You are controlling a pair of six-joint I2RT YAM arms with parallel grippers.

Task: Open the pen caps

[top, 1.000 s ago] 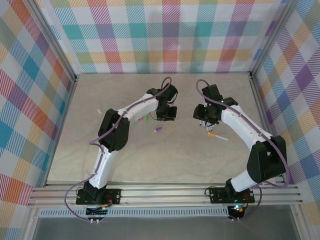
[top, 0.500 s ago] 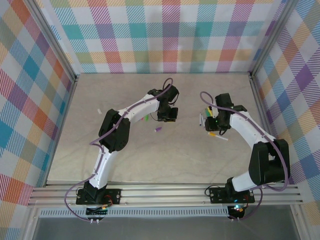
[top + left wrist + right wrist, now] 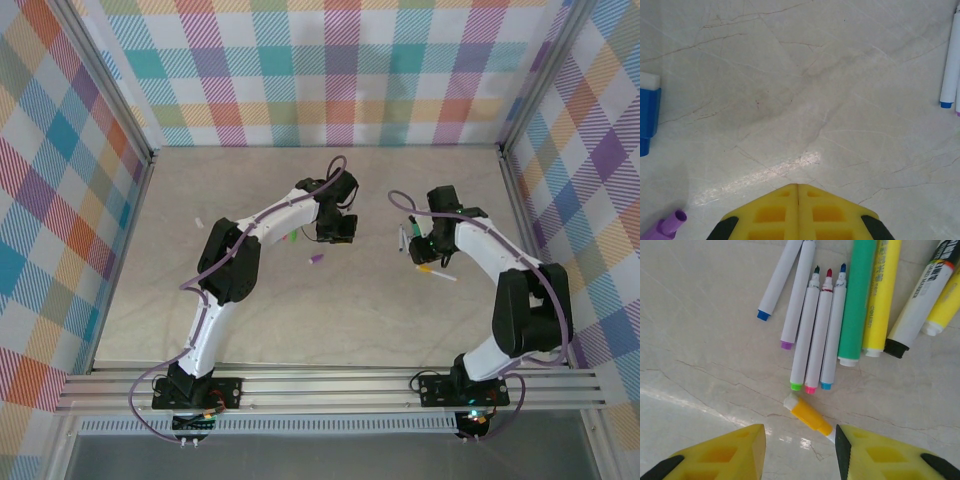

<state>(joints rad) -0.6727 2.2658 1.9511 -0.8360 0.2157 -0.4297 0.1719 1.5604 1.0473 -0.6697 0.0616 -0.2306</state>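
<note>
In the right wrist view a row of pens lies ahead: three slim white pens (image 3: 820, 335) with bare tips, two more white barrels (image 3: 790, 290), a green marker (image 3: 857, 300), a yellow marker (image 3: 882, 295) and a white marker with a black end (image 3: 917, 305). A pen with an orange cap (image 3: 810, 416) lies on the table between my right gripper's (image 3: 800, 445) open fingers, its barrel passing by the right finger. My left gripper (image 3: 798, 186) is shut on nothing just above the table. Nearby lie a loose purple cap (image 3: 667, 225) and a blue cap (image 3: 647, 117).
From above, the pen row (image 3: 405, 238) sits beside the right gripper (image 3: 425, 252), and the orange-capped pen (image 3: 436, 271) lies nearer the bases. Loose green and pink caps (image 3: 291, 238) and the purple cap (image 3: 317, 259) lie by the left gripper (image 3: 335, 230). A small white piece (image 3: 199, 222) lies far left.
My right arm has swung right and back off the pen row, and its jaws have narrowed a little. The left arm has stayed put.
</note>
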